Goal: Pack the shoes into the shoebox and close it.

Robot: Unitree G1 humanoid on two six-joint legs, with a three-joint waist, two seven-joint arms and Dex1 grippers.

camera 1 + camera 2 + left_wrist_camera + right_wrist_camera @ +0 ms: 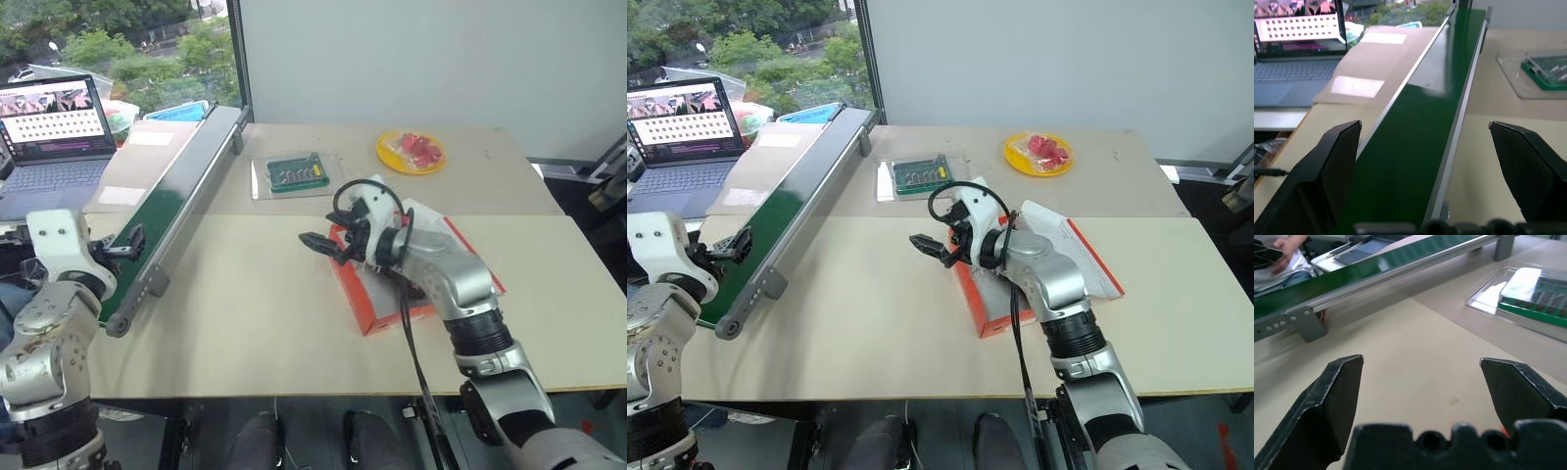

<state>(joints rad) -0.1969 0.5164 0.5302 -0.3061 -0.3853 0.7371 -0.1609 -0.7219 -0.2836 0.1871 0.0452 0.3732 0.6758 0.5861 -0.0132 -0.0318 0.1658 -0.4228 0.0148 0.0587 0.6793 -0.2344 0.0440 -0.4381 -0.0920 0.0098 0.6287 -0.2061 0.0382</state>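
- My right gripper [318,242], nearest to the head camera, hovers just past the left edge of the rectangular orange-red cardboard shoebox [367,313], which I use as landmark. Its two black fingers stand wide apart with nothing between them; the right wrist view shows bare tabletop ahead.
- The shoebox lies flat on the beige table [255,323], with my right forearm crossing above it. The lid is open. I cannot see the shoes; I judge they may already be inside, but the box hides this.
- My left gripper [127,242] sits well to the left of the shoebox, level, fingers spread and empty, just beside the near end of the long green conveyor belt with grey metal rails [176,211]. I judge this arm to be moving, ready to grasp at the conveyor.
- Beyond the shoebox: a clear plastic tray holding a green board [294,176], and further right a yellow round plate with red pieces [410,151]. Neither touches the shoebox.
- A grey laptop with a lit screen [49,132] stands beyond the conveyor, well apart from the shoebox.
- Judgement: the lid is not closed, and folding it over is still to come.
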